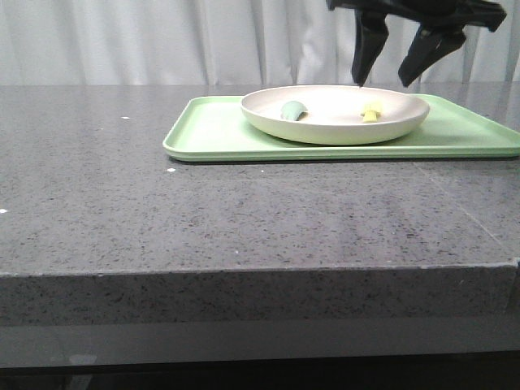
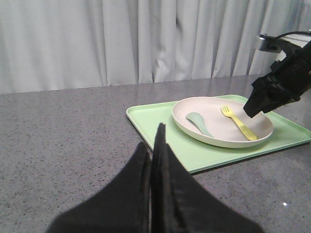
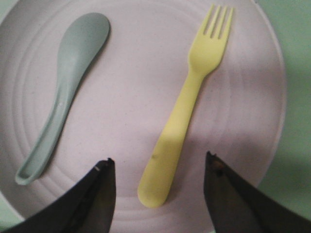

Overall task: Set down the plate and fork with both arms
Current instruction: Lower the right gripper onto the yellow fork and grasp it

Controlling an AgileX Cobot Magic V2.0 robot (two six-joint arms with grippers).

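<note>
A: Front view. Where do the task's things lie?
B: The plate rests on the green tray; the fork lies inside it, a teal spoon beside. The right gripper hangs above the fork, fingers spread, touching nothing.

A: Left wrist view?
B: The left gripper is pressed together and empty, over bare table, well apart from the tray.

A: Right wrist view?
B: The fork's handle end sits between the spread fingers, ungripped.

A: Progress?
B: Judged from this, the right gripper is poised to grasp. The fork still has to be grasped and placed.
</note>
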